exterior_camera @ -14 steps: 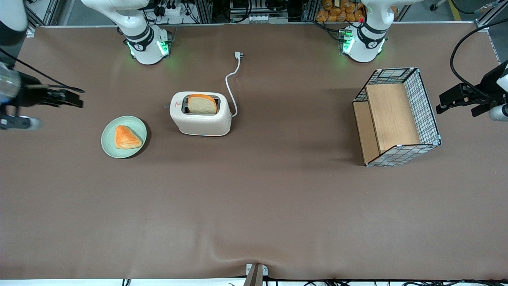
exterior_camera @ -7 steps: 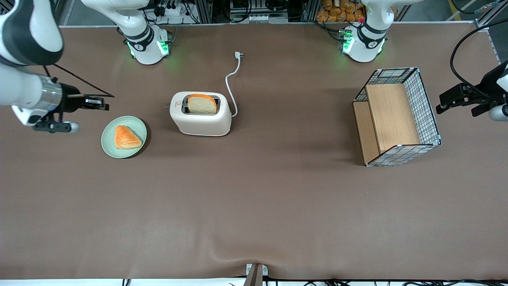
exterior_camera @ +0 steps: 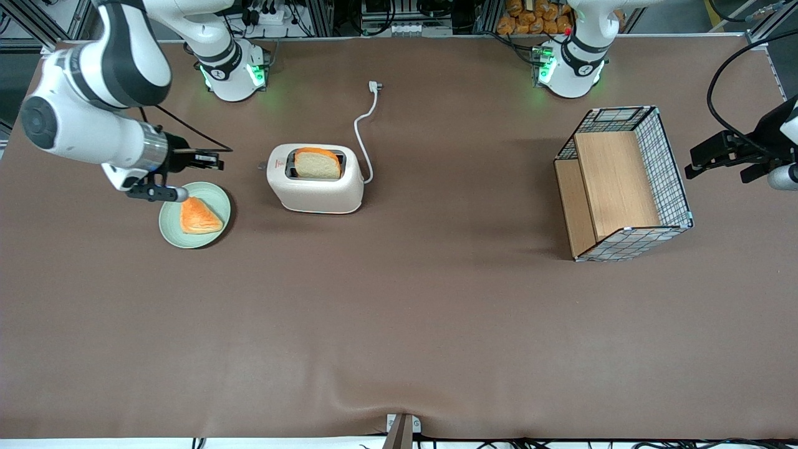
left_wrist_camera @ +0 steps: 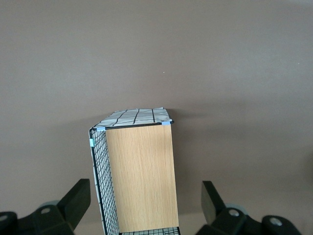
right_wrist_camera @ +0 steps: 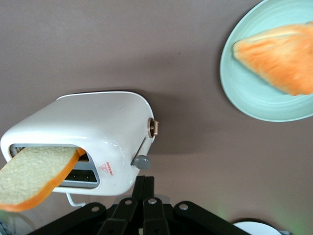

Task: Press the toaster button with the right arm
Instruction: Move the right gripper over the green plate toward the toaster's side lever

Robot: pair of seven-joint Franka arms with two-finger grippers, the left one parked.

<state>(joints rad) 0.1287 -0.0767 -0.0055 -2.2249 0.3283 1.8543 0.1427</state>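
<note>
The cream-white toaster stands on the brown table with a slice of bread upright in its slot. Its small grey button juts from the narrow side facing the working arm. My right arm's gripper hovers beside that side, a short gap from the button, above the rim of the plate, with its fingers shut together on nothing. In the right wrist view the toaster and its grey button sit just ahead of the shut fingertips.
A pale green plate with an orange pastry lies beside the toaster, under the gripper. The toaster's white cord and plug trail toward the arm bases. A wire-and-wood basket stands toward the parked arm's end.
The right arm has swung in from the table's end toward the toaster; its shut gripper now hovers over the plate's rim, close to the button.
</note>
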